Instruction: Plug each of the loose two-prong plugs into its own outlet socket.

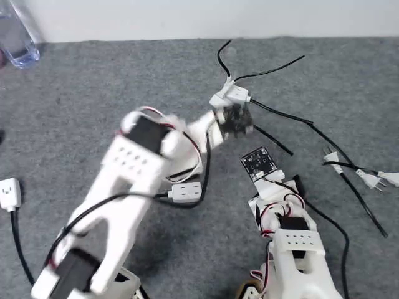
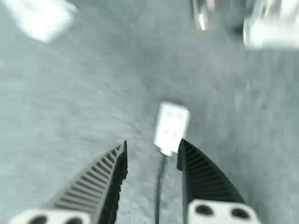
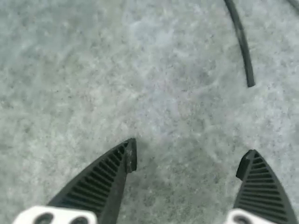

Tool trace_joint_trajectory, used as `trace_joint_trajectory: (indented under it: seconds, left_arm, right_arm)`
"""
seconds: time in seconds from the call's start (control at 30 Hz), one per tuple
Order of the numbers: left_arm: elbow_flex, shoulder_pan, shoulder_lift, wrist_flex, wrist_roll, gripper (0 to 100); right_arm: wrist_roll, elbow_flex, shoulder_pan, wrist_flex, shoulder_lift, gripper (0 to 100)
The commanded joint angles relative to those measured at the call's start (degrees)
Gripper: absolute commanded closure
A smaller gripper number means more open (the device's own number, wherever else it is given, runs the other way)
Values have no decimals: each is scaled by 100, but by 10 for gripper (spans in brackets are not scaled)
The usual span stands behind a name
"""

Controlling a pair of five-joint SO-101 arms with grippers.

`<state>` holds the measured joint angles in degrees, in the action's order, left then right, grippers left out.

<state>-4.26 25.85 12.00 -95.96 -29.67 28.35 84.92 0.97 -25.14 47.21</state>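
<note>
In the left wrist view my left gripper (image 2: 153, 144) is open well above the grey carpet. A small white block (image 2: 171, 126) with a dark cord lies below its fingertips; blur hides whether it is a plug or a socket. From above, the left gripper (image 1: 235, 119) sits over a white socket piece (image 1: 230, 94) with black cords. My right gripper (image 3: 191, 149) is open over bare carpet, holding nothing. Loose white two-prong plugs (image 1: 333, 157) (image 1: 372, 180) lie at the right on black cords. One white outlet socket (image 1: 187, 192) lies under the left arm, another (image 1: 9, 193) at the left edge.
Black cords (image 1: 293, 115) trail across the carpet from the centre to the right; one cord end (image 3: 240, 42) lies ahead of the right gripper. A clear bottle (image 1: 15, 37) stands at the back left. The right arm (image 1: 293, 243) sits at the front right.
</note>
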Motion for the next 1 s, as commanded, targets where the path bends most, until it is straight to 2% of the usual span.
trace_joint_trajectory:
  seconds: [0.0,0.17,0.33,0.43,0.53,0.63,0.77,0.97]
  left_arm:
    - [-1209,-396,818,-185,958,834]
    - [-1692,-1837,1609,-114,1987,834]
    - [-1604,-2866,2286,-141,2330,833]
    - [-1112,-3147,2884,-466,2338,834]
    - [-66,-3965,3648,-264,2330,831]
    - [1103,-3947,4413,237,2312,831]
    - [2510,-4220,5688,440,2365,830]
    - [4804,-4220,7965,1002,2629,829]
  right_arm:
    - [53,-35,66,66,92,660]
    - [26,-79,-84,57,92,660]
    - [18,-229,-365,-22,92,660]
    - [9,-229,-66,-251,92,656]
    - [79,-246,40,-233,92,659]
    - [334,-527,-295,-40,224,660]
    - [308,-862,-673,-215,796,660]
    - [132,-1714,-884,-2149,2044,660]
